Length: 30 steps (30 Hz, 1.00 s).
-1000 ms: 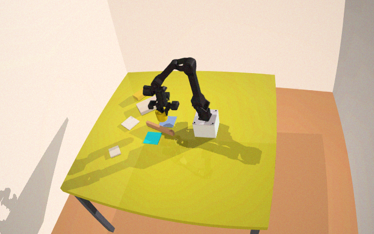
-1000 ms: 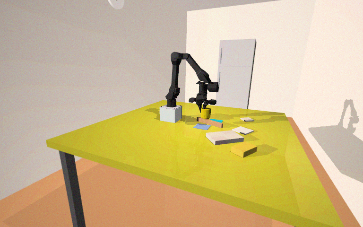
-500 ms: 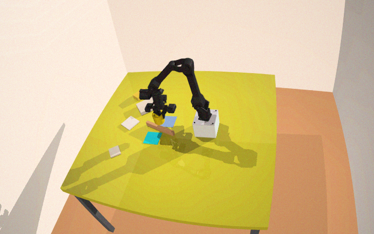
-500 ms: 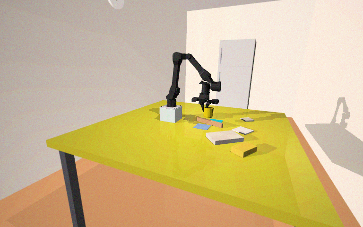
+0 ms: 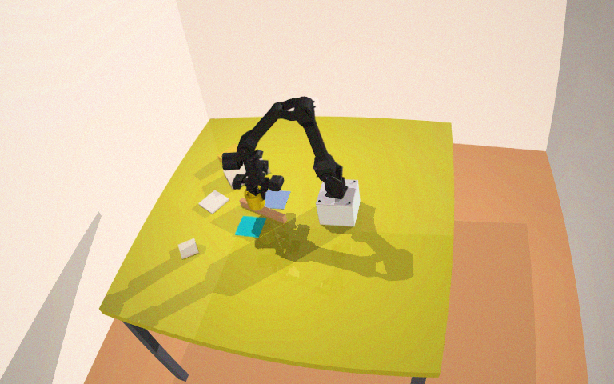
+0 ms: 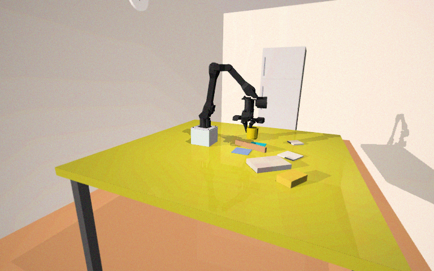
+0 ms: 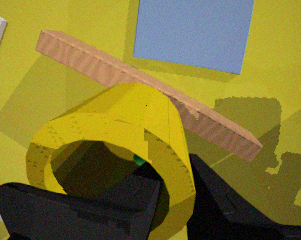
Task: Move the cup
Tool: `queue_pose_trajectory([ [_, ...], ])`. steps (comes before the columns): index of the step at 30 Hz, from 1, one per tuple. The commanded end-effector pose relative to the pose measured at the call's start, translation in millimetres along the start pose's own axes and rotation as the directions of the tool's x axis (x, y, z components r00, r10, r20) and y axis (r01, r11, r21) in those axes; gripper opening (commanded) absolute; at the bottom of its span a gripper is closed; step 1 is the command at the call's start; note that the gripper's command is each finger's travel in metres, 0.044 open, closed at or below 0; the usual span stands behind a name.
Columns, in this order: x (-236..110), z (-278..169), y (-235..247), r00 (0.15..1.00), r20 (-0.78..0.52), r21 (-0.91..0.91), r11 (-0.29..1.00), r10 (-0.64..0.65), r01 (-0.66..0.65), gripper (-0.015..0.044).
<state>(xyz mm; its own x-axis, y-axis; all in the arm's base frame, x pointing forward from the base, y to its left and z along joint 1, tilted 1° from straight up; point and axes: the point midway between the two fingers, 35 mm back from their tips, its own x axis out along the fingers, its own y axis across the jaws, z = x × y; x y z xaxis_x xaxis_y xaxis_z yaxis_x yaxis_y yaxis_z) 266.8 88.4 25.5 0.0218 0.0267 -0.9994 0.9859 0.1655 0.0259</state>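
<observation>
Black parallel-jaw gripper [image 7: 165, 190] closed on wall of yellow cylindrical cup [image 7: 126, 139], one finger inside the rim, one outside. Cup hanging directly beneath gripper, lifted off yellow-green table top [image 5: 328, 286], above brown wooden bar [image 7: 210, 120]. Small green marble [image 7: 140, 160] visible inside cup beside inner finger. Pale blue square pad [image 7: 193, 14] just beyond bar, toward white arm base [image 5: 338, 206]; cyan square pad [image 5: 250, 226] on bar's opposite side, toward table's near edge. White flat tile [image 5: 213, 201] near left edge; small off-white block [image 5: 188, 248] further toward near-left corner.
</observation>
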Motion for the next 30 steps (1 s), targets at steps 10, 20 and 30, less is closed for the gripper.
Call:
queue_pose_trajectory([
  [10,-2,-31,12,1.000,-0.007,0.000,1.000,0.002,-0.002,0.0000],
  [20,-4,-55,20,1.000,-0.009,0.000,1.000,0.003,-0.003,0.0000],
  [30,4,-61,22,1.000,-0.010,0.000,1.000,0.003,-0.003,0.0000],
])
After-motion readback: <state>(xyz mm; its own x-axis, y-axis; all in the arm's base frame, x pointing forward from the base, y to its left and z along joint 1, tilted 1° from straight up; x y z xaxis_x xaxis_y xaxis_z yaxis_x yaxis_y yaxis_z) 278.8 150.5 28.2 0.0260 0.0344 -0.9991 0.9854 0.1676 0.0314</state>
